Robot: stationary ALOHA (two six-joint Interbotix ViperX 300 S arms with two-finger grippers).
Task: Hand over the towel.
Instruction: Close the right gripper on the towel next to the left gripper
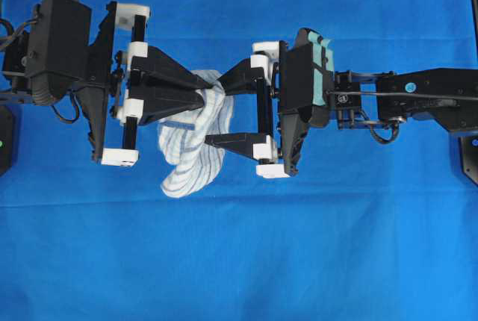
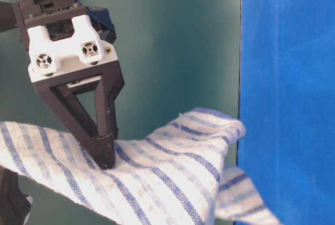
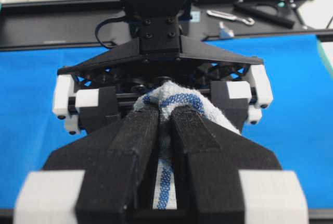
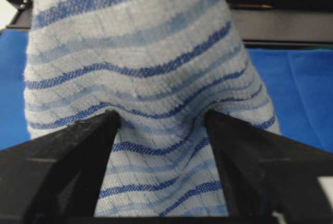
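Striped towel [image 1: 190, 153] hanging above the blue table cover [image 1: 239, 261], between the two arms. Left gripper [image 1: 200, 98], fingers clamped together on the towel's upper edge. Right gripper [image 1: 216, 108], fingers spread apart, straddling the cloth.

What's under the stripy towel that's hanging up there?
Under the towel is only the blue table cover. The left claw pinches it; the right claw stands open around it. The cover directly beneath is hidden.

Black arms, each tool with triangular black fingers [image 1: 175, 86] and white blocks, teal tape patch, looped cables
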